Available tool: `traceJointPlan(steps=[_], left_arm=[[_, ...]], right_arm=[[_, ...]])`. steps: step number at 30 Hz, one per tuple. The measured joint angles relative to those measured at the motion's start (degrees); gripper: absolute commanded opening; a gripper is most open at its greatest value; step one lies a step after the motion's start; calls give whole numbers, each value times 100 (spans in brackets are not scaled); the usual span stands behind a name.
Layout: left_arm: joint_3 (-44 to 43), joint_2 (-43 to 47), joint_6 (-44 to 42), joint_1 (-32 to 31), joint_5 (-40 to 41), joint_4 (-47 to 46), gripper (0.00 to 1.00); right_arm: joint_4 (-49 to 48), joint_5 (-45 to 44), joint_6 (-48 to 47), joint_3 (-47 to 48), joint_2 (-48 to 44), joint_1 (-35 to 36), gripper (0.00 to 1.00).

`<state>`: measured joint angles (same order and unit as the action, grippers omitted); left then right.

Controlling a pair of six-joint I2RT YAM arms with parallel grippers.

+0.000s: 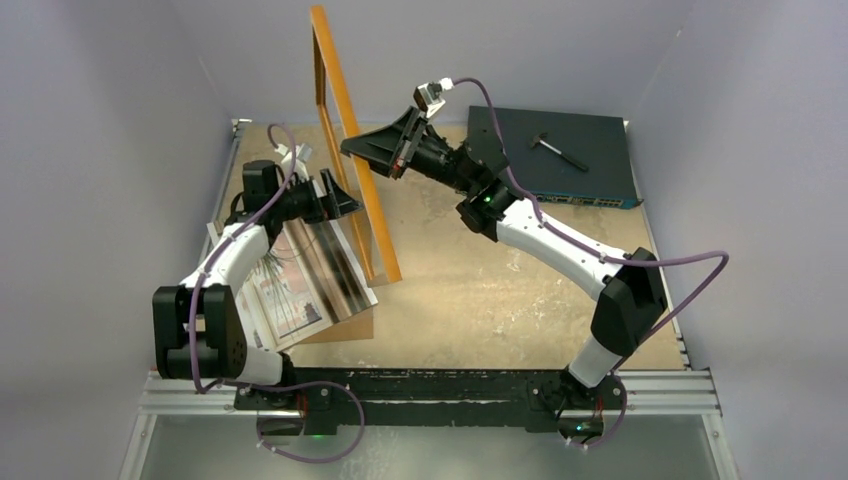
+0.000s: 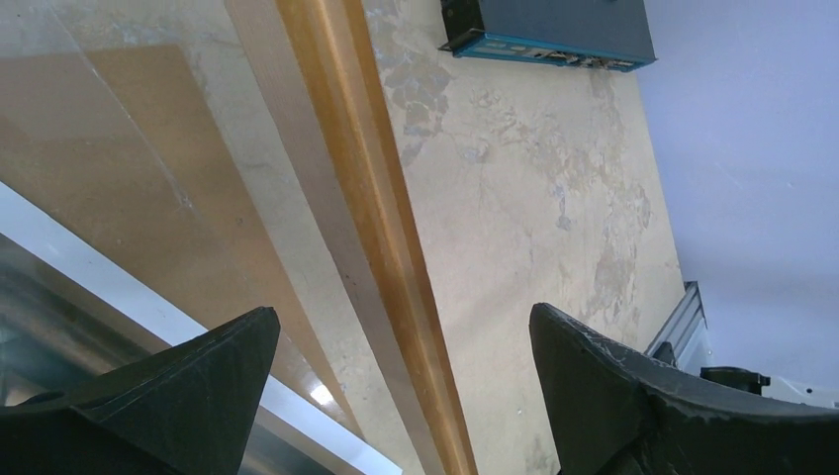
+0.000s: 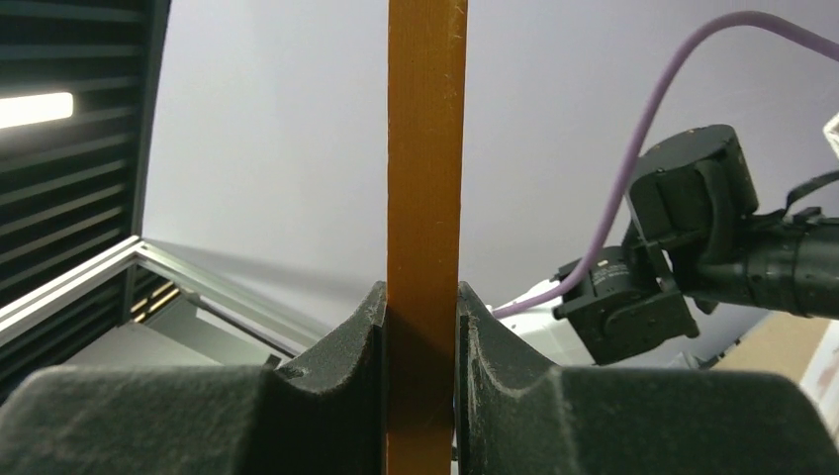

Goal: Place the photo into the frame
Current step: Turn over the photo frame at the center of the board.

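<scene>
The orange-brown frame [image 1: 355, 150] is held up in the air, clear of the table, leaning, its top high above the back. My right gripper [image 1: 378, 150] is shut on its right rail, and in the right wrist view that rail [image 3: 425, 148] runs straight up between the two pads. The photo [image 1: 310, 275], striped and glossy with a white border, lies slanted to the left of the frame. My left gripper [image 1: 343, 198] hangs open over the photo's far end, close beside the frame. In the left wrist view the frame rail [image 2: 376, 228] passes between the spread fingers [image 2: 218, 371], untouched.
A plain brown backing board [image 1: 345, 328] lies under the photo's near corner. A dark flat electronics box [image 1: 560, 160] with a small tool on it sits at the back right, also in the left wrist view [image 2: 549, 30]. Pale walls close in on three sides.
</scene>
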<state>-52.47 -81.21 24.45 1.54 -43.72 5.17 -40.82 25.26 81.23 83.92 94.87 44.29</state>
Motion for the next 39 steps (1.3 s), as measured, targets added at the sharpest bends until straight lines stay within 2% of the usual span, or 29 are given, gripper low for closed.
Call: traceJointPlan(steps=[10,12,16,19,20,21,25,28,33,36,39], left_arm=[[188,-236,245,0,24,-476,69],[223,-238,302,0,0,-584,59],[238,-238,348,0,-59,-669,29],[236,-238,376,39,15,-553,12],[234,-238,461,79,22,-514,8],[232,-238,501,118,35,-439,5],[234,-234,247,179,278,-74,0],[234,-214,-59,350,573,177,0],[232,13,-450,597,999,457,0],[212,133,-614,651,1250,697,0],[212,140,-730,658,1373,964,0]], right_arm=[[-743,2,474,-208,2,0,0],[-826,2,542,-291,2,0,0],[-859,44,616,-372,13,0,0],[-835,149,570,-382,-7,-17,0],[-811,179,525,-391,-13,-22,7],[-778,229,483,-424,-31,-35,20],[-474,422,315,-483,-68,-153,45],[136,446,-76,-496,-199,-424,52],[1556,382,-894,-505,-387,-918,51],[2157,225,-1364,-490,-442,-1064,41],[2645,72,-1823,-389,-439,-1084,37]])
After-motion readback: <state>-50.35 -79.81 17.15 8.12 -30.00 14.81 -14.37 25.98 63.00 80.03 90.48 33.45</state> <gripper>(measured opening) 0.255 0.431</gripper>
